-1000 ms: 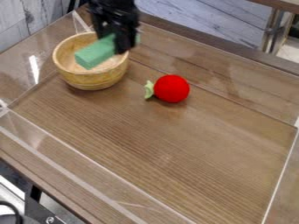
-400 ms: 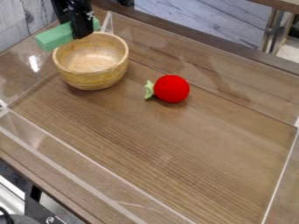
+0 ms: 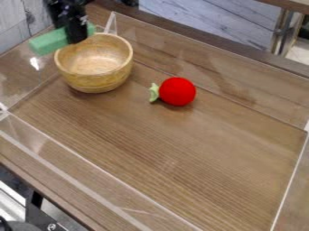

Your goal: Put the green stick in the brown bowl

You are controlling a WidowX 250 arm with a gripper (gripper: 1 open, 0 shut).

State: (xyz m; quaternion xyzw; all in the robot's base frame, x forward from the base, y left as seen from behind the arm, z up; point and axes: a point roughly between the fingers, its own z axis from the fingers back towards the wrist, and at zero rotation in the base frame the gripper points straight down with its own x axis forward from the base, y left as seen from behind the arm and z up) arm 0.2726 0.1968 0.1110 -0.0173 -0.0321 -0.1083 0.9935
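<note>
The brown bowl (image 3: 94, 63) stands at the table's far left, and its light wooden inside shows nothing in it. My black gripper (image 3: 70, 33) hangs pointing down just past the bowl's far-left rim. It is shut on the green stick (image 3: 49, 41), a mint-green block that juts out to the left of the fingers. The stick hangs outside the bowl, above the tabletop beside it.
A red strawberry-like ball (image 3: 178, 91) with a small green stem lies right of the bowl, near the table's middle. A clear wall (image 3: 24, 135) runs along the table's left and front edges. A metal leg (image 3: 285, 38) stands at the back right.
The gripper has carried the green stick leftward, from above the bowl's inside to beyond its left rim, still shut on it. Bowl and red ball have stayed put.
</note>
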